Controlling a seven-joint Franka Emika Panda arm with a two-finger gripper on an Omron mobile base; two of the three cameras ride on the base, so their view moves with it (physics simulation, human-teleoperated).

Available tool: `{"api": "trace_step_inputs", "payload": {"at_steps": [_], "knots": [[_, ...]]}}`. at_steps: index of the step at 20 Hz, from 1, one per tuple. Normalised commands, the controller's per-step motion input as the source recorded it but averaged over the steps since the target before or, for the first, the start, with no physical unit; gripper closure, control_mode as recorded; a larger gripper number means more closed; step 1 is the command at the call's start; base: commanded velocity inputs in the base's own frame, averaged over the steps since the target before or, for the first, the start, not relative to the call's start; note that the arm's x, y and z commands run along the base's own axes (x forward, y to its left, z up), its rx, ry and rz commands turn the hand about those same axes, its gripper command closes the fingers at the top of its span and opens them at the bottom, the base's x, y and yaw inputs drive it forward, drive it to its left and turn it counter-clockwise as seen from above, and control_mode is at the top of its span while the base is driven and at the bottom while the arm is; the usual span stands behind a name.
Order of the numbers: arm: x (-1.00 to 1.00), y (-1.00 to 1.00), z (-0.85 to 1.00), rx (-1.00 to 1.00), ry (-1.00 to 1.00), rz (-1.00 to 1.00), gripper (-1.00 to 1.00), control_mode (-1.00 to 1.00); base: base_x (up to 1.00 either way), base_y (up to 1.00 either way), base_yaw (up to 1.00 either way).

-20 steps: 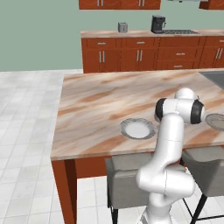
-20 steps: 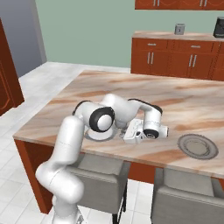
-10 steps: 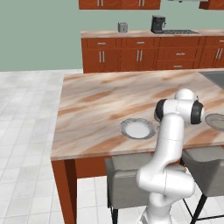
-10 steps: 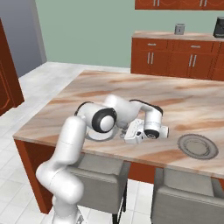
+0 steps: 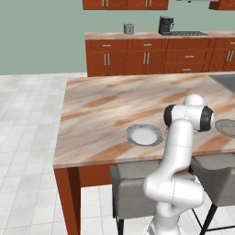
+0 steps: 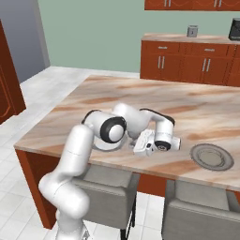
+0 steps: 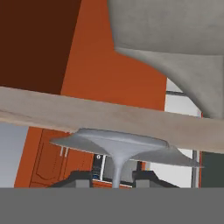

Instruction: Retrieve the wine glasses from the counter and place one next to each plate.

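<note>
the arm is folded low over the near edge of the counter (image 6: 140, 101), its gripper (image 6: 143, 142) lying close to the stone between the two plates. from the hand's own camera a wine glass (image 7: 120, 151) sits right at the fingertips (image 7: 78, 178): the view is rolled over, so the round foot spreads wide against the counter edge (image 7: 109, 116) and the thin stem runs down into the gap between the two dark tips. the tips stand on either side of the stem with a little space showing, and i cannot tell whether they are pinching it or standing off it.

the white plate (image 5: 144, 135) lies just to one side of the gripper, partly behind the arm's elbow in the right base view, and the greyish-tan plate (image 6: 211, 156) lies near on the other side. two grey stools (image 6: 105, 192) stand tucked under the counter edge below the hand.
</note>
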Motion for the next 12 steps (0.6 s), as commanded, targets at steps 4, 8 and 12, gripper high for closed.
{"api": "trace_step_inputs", "payload": {"at_steps": [4,8,12], "knots": [[0.00,-0.20,-0.25,0.00,-0.03,0.00,-1.00,-1.00,0.00,0.00,0.00],[0.00,-0.41,-0.14,0.01,-0.05,0.00,-1.00,-1.00,0.00,0.00,0.00],[0.00,-0.48,0.07,0.05,-0.09,0.00,-1.00,-1.00,0.00,0.00,0.00]]}}
